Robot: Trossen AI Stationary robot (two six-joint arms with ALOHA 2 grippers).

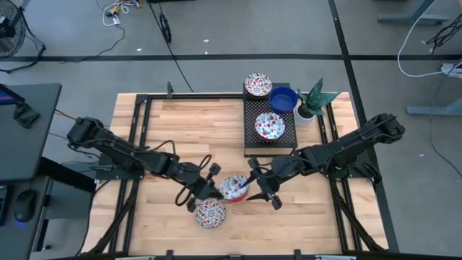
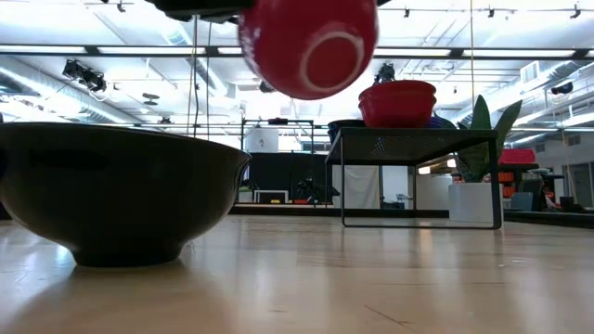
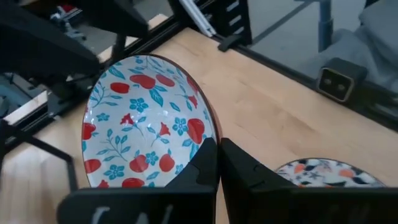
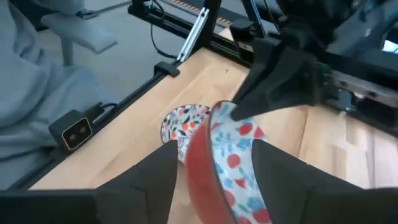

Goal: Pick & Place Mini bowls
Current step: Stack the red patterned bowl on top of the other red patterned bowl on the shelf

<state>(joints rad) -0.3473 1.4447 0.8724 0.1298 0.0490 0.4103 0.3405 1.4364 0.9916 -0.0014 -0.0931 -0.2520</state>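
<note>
A mini bowl [image 1: 232, 188], red outside and white with red-and-blue flowers inside, hangs in the air between both grippers; in the low view the bowl [image 2: 309, 42] shows its red underside. My left gripper [image 3: 217, 144] is shut on its rim. My right gripper [image 4: 214, 180] is open, one finger on either side of the bowl's opposite edge. A second patterned bowl [image 1: 211, 214] with a dark outside [image 2: 121, 190] rests on its foot on the table just below them. Three more bowls sit on a black rack [image 1: 253, 141]: patterned [image 1: 258, 84], blue [image 1: 284, 99], patterned [image 1: 269, 126]. My left gripper pinches the bowl's rim [image 3: 200, 138] between its two fingers, one inside the bowl and one outside, coming level from the table's left. The bowl is lifted clear and tilted on edge, its underside toward the near edge. My right gripper straddles the bowl's edge [image 4: 217, 168]; whether its fingers touch it I cannot tell.
A small potted plant [image 1: 314, 101] stands at the rack's right end. Black frame rails [image 1: 137, 137] run along the table's left and right sides. Bare wood [image 1: 195, 126] stretches over the far left half of the table.
</note>
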